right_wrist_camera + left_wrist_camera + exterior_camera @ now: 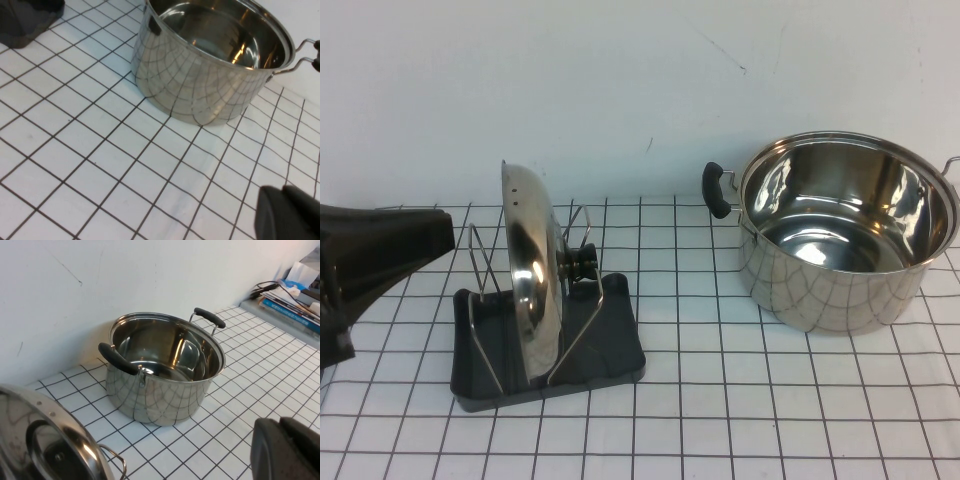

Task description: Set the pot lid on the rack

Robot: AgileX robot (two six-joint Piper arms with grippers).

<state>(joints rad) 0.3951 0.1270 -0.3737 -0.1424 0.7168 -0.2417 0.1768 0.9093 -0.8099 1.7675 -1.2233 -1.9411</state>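
The pot lid point(532, 270) stands on edge in the rack point(610, 345), between its silver wire loops, with its black knob point(582, 258) facing right. The lid also shows in the left wrist view point(45, 440), with one wire loop point(117, 460) beside it. My left gripper point(440, 238) is at the table's left edge, just left of the rack and apart from the lid. It is shut and empty point(286, 447). My right gripper point(290, 215) is out of the high view. It is shut and empty over bare tiles near the pot.
The deep steel pot point(845, 235) with black side handles stands open at the back right; it also shows in the left wrist view point(160, 385) and the right wrist view point(200, 80). White gridded table, white wall behind. Books and clutter point(290, 295) lie beyond the table's far end.
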